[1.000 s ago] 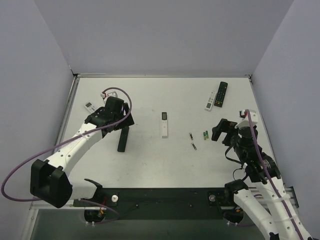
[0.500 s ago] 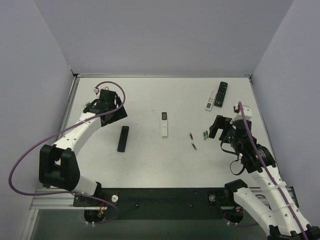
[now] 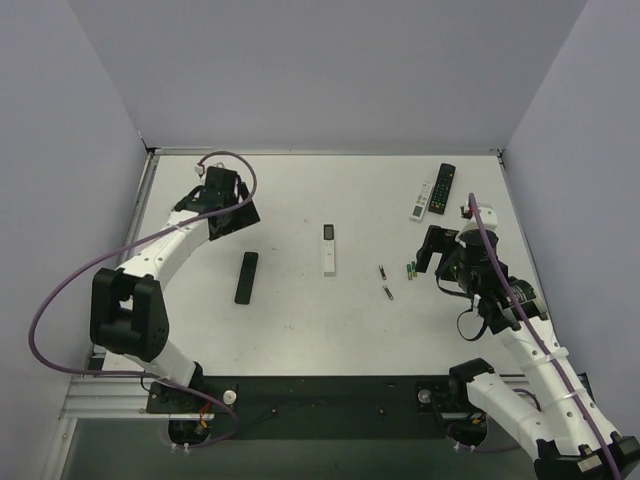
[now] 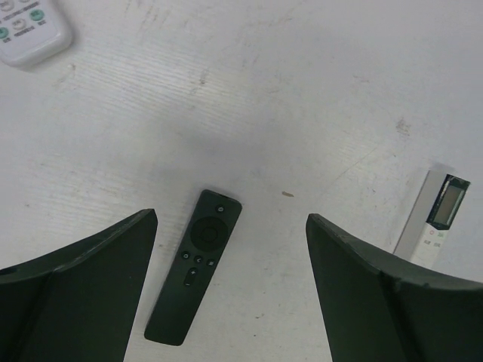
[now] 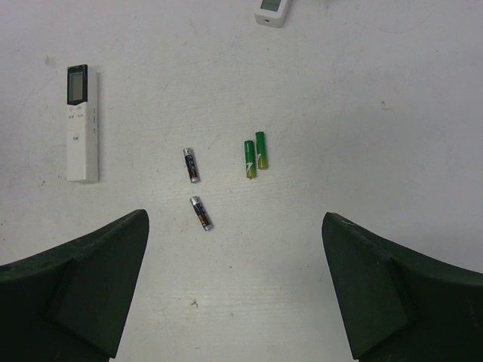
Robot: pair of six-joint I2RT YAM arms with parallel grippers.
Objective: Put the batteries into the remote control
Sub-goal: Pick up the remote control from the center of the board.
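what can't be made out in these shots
- Left wrist: rounded white remote, cut off by the top-left corner.
- Left wrist: black remote lies buttons up, so its back is hidden.
- Right wrist: second white remote, cut off by the top edge.
- Top external: green batteries, markings too small.

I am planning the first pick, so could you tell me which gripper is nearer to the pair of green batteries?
Right. The right gripper hovers open just right of the green batteries; the left gripper is far across the table, on its left side.
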